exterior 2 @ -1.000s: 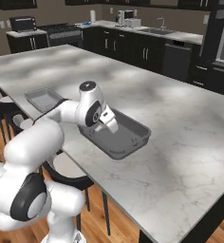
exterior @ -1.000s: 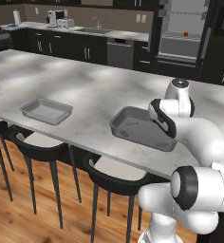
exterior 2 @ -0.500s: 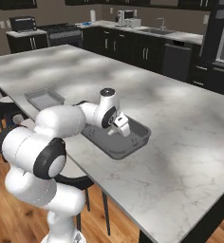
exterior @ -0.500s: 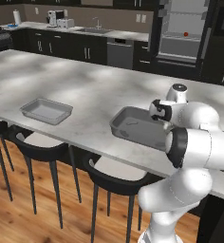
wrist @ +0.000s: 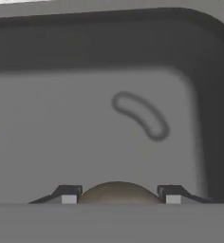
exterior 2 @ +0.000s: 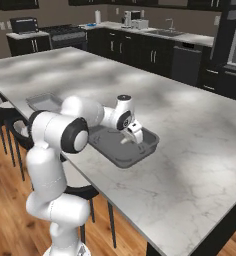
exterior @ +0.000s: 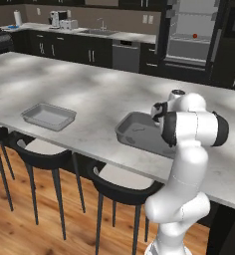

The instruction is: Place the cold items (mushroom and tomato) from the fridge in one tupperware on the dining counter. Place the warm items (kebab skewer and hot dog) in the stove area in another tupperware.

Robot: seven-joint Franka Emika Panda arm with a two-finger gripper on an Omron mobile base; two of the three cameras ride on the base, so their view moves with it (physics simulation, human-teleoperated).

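Observation:
A brown mushroom (wrist: 117,191) sits between the two finger tips of my gripper (wrist: 118,198), which is shut on it. The gripper (exterior 2: 132,133) points down into a dark grey tupperware (exterior 2: 115,159) on the marble dining counter, close above its floor near the right end. From the left base view the same tupperware (exterior: 135,130) lies beside my wrist (exterior: 158,113). A small red tomato (exterior: 194,36) rests on a shelf of the open fridge (exterior: 189,47) at the back. The kebab skewer and hot dog are out of view.
A second, lighter grey tupperware (exterior: 49,116) (exterior 2: 44,101) lies further left on the counter. Black bar stools (exterior: 45,149) line the near edge. The stove (exterior 2: 65,31) and dark cabinets run along the back wall.
The arm has swung round and carried the gripper with the mushroom further along the dark tupperware toward its right end. Both tupperwares have stayed in place.

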